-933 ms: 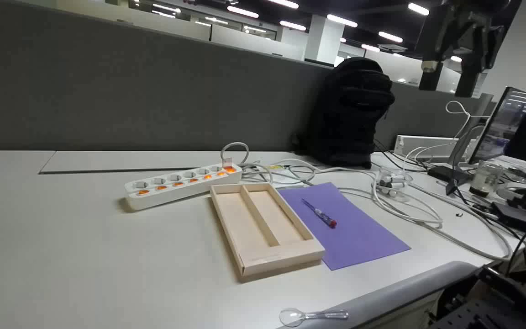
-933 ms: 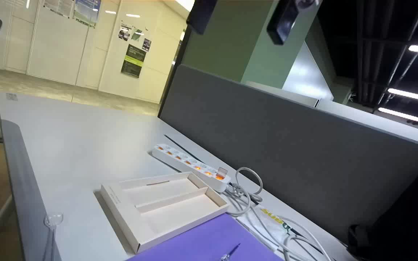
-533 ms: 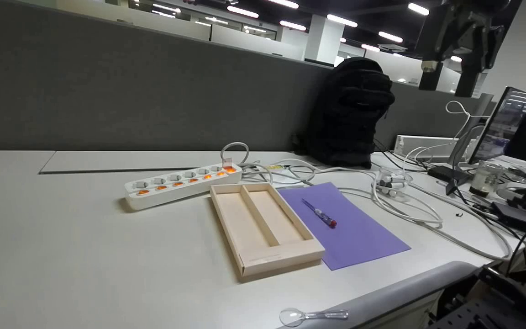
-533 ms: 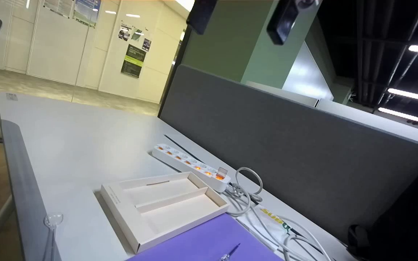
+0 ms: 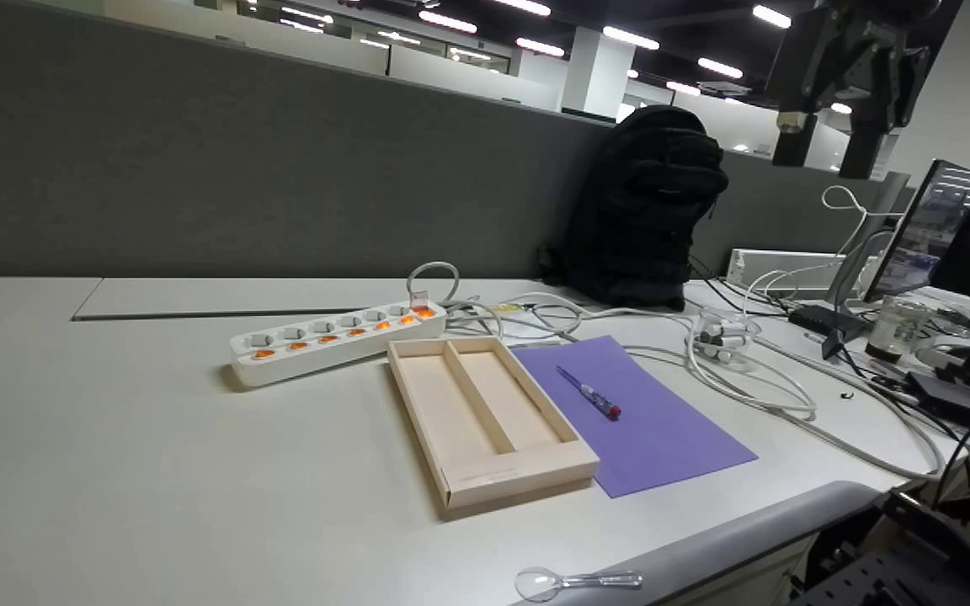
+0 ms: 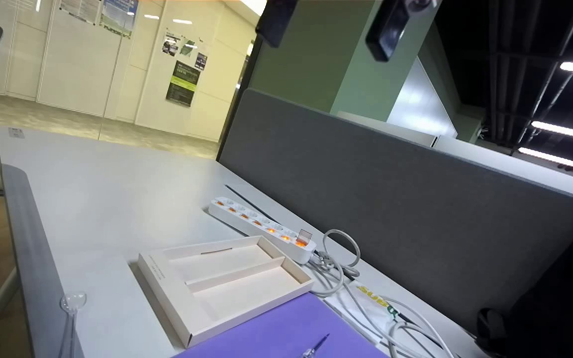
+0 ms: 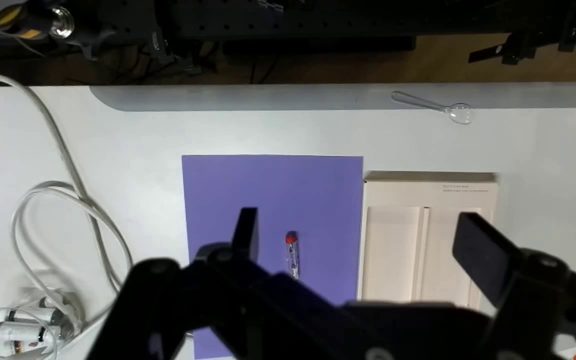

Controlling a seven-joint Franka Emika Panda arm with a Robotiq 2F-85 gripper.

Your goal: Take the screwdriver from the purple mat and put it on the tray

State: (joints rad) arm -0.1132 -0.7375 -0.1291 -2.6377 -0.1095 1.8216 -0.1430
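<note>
Nothing has shifted just now, so I judge the pick unbegun: upper right of an exterior view, my gripper (image 5: pixel 823 160) hangs with fingers wide apart, holding nothing; right of centre, the screwdriver (image 5: pixel 589 393) lies on the mat (image 5: pixel 666 433), beside the tray (image 5: pixel 519 471).

pwr strip (image 5: pixel 340 347) lit | clr spoon (image 5: pixel 579 581) @ desk edge (image 5: pixel 754 539) | blk bkpk (image 5: pixel 645 210)

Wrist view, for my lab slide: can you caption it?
Past the open black gripper, a clear-handled, red-ended screwdriver lies on a rectangular purple mat beside a shallow, divided, pale wooden tray.
</note>
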